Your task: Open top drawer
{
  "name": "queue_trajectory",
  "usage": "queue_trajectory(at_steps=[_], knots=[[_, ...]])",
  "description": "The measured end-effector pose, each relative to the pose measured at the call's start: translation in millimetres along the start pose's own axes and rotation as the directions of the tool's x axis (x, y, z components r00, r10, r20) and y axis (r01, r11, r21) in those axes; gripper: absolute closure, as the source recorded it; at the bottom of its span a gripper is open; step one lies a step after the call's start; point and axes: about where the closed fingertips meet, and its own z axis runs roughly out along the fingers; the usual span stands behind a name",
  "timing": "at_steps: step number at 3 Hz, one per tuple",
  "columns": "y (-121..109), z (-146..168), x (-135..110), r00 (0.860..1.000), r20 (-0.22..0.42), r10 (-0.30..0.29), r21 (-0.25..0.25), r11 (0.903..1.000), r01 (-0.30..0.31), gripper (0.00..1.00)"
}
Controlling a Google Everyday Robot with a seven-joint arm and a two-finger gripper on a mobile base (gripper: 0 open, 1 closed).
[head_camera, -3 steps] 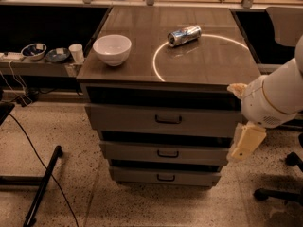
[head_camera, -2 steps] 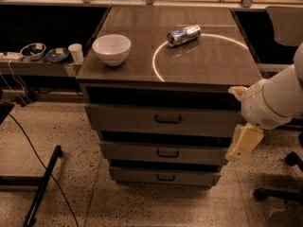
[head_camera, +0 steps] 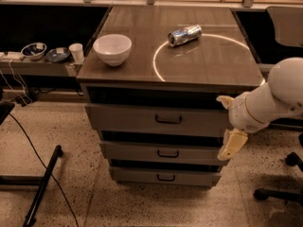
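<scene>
1. Top drawer [head_camera: 142, 122] sits mid-frame, right under the cabinet top [head_camera: 208, 65]. It looks fully pushed in, with the front panel flat and nothing pulled out yet. Its dark handle [head_camera: 168, 119] is dead centre of the panel.
2. Gripper [head_camera: 232, 144] hangs at the right of the frame, just off the drawer's right end and a bit lower, about level with the middle drawer [head_camera: 142, 151]. It's not touching the handle and is well apart from it. It's spread wide open.
3. My read is that this is the approach step. There's no grasp yet, so the task is basically at zero.
4. Next move, I reckon, is to swing left and up a touch to line up with the handle. Then hook or pinch it and pull straight out toward the bottom of the frame.
5. Bowl [head_camera: 112, 48] and can [head_camera: 184, 34] sit on top, upper middle of the frame. The can is lying on its side, so a jerky pull might set it rolling.
</scene>
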Motion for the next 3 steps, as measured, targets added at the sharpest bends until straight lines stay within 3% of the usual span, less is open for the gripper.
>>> queue_trajectory(at_steps=[3], knots=[[-49, 68, 23, 0.997, -0.058, -0.042, -0.064, 0.9972, 0.038, 0.00]])
